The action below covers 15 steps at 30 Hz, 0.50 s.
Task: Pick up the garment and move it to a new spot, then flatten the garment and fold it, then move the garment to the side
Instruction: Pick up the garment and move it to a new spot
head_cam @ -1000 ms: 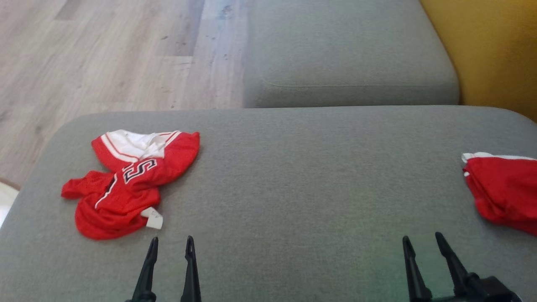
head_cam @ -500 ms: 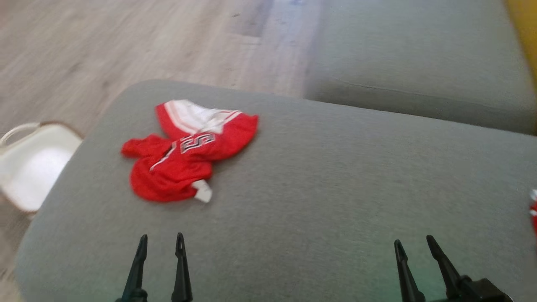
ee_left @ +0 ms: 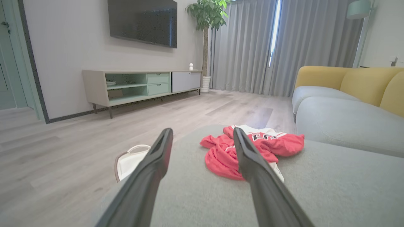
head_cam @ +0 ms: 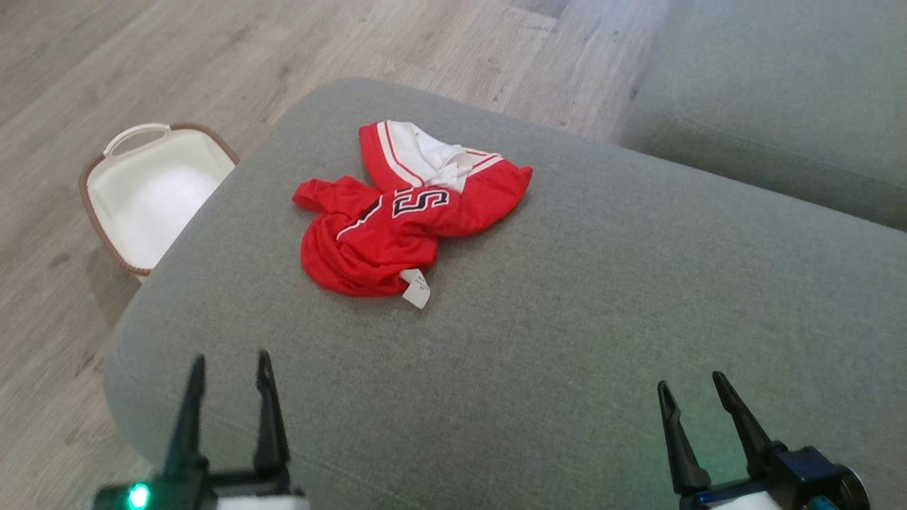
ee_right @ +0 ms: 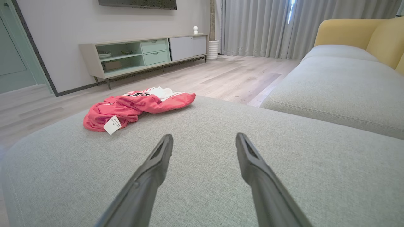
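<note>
The garment (head_cam: 404,219) is a crumpled red jersey with white trim, dark lettering and a white tag, lying on the grey cushion (head_cam: 567,319) near its far left corner. It shows ahead of the fingers in the left wrist view as the garment (ee_left: 252,148), and up and to the left in the right wrist view as the garment (ee_right: 132,105). My left gripper (head_cam: 228,363) hovers open at the cushion's near left edge, short of the garment. My right gripper (head_cam: 691,382) stands open at the lower right, far from it. Nothing is between either pair of fingers.
A white basket (head_cam: 152,195) with a brown rim sits on the wood floor left of the cushion. A second grey cushion (head_cam: 779,106) lies beyond at the upper right, with yellow sofa backs (ee_left: 363,82) behind. A TV cabinet (ee_left: 142,85) stands along the far wall.
The head camera has swung left: the garment now sits nearer the picture's middle, the basket has come into view, and the red cloth at the right edge has dropped out. Both grippers stay open.
</note>
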{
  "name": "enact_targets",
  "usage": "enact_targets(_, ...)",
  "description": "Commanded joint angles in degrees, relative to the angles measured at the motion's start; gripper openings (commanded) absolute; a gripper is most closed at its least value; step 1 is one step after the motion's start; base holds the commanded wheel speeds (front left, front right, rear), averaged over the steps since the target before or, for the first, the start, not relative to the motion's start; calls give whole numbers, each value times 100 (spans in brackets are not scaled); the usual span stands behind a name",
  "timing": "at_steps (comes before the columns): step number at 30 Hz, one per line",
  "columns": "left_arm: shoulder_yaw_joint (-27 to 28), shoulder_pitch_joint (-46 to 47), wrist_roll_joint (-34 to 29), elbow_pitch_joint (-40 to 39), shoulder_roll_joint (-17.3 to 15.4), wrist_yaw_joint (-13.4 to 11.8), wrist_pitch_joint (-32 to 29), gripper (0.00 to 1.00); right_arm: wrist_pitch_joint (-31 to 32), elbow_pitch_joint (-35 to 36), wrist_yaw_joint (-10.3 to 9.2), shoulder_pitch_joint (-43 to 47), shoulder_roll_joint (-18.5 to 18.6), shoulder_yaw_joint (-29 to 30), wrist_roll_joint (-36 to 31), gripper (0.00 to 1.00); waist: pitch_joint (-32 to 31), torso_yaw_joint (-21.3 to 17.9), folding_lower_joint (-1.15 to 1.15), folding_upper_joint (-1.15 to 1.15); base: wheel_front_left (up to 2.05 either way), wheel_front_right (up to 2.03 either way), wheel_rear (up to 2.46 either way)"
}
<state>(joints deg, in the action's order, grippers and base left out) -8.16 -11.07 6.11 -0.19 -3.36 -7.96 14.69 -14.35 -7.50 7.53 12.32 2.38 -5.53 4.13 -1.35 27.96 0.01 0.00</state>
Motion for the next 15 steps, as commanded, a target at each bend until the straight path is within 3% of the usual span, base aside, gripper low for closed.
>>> enact_targets(1, 275, 477, -81, -225, -34, 64, 31, 100, -64, 178, -4, -181, 50, -81, -82, 100, 93, 36, -1, 0, 0, 0, 0)
enact_targets(4, 451, 945, -164, -256, -195, 187, 31, 100, -64, 215, -4, -153, 116, -63, -208, 100, 310, -51, -1, 0, 0, 0, 0)
enact_targets(9, 618, 2258, -274, -174, -450, 431, 31, 100, -64, 364, -4, -343, 526, -33, -321, 100, 1035, -296, -1, 0, 0, 0, 0)
enact_targets(15, 363, 4270, -338, 1231, -602, 878, -79, 100, -64, 620, -4, -663, 1166, -46, -380, 100, 1896, -519, -1, 0, 0, 0, 0)
